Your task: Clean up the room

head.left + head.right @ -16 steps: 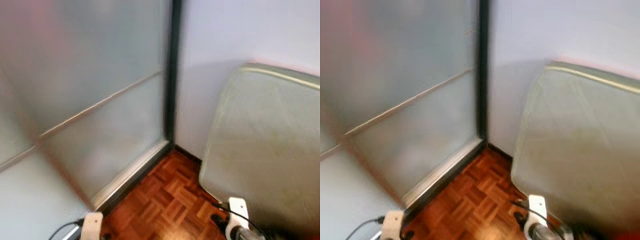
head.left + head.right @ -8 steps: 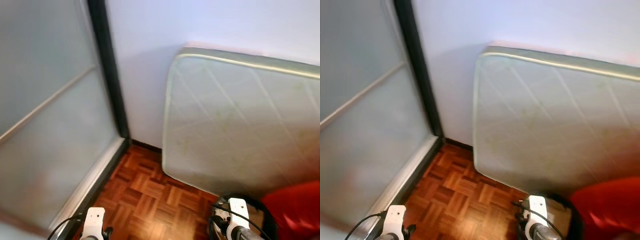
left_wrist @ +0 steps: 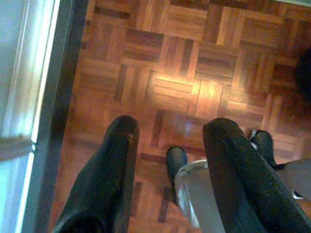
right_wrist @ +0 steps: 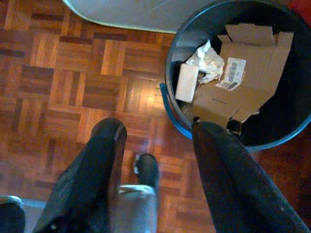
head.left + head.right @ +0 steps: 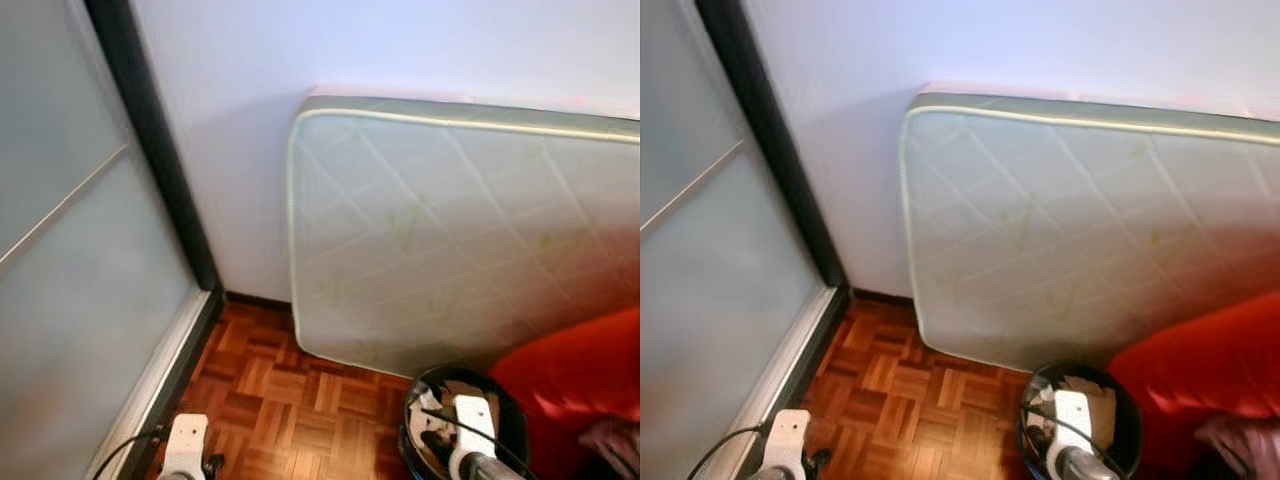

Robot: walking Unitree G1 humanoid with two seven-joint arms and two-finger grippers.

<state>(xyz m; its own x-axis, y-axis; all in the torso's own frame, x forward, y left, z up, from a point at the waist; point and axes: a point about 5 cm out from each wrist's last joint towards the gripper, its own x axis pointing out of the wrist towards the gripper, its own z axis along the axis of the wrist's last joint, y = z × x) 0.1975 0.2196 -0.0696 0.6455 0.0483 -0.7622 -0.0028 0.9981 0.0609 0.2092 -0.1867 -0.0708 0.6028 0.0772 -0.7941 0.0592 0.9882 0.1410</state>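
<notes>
A round black bin (image 4: 233, 73) stands on the parquet floor (image 5: 270, 410) below the mattress, holding flattened cardboard (image 4: 243, 82) and crumpled white paper (image 4: 206, 58). In the head views the bin (image 5: 1080, 415) sits at the bottom right, just past my right wrist. My right gripper (image 4: 158, 133) hangs open over the bin's rim, nothing between its fingers. My left gripper (image 3: 170, 131) is open too, empty, high above the parquet near the sliding door's track.
A pale quilted mattress (image 5: 450, 240) leans on its side against the white wall (image 5: 300, 60). A frosted glass sliding door (image 5: 70, 280) with a dark frame closes off the left. Something red (image 5: 580, 370) lies at the right, with a bit of pinkish cloth (image 5: 1240, 440) below it.
The camera has swung to the right: the glass door slid toward the left edge, and the mattress, the bin and the red thing came further into view. Both arms keep hanging.
</notes>
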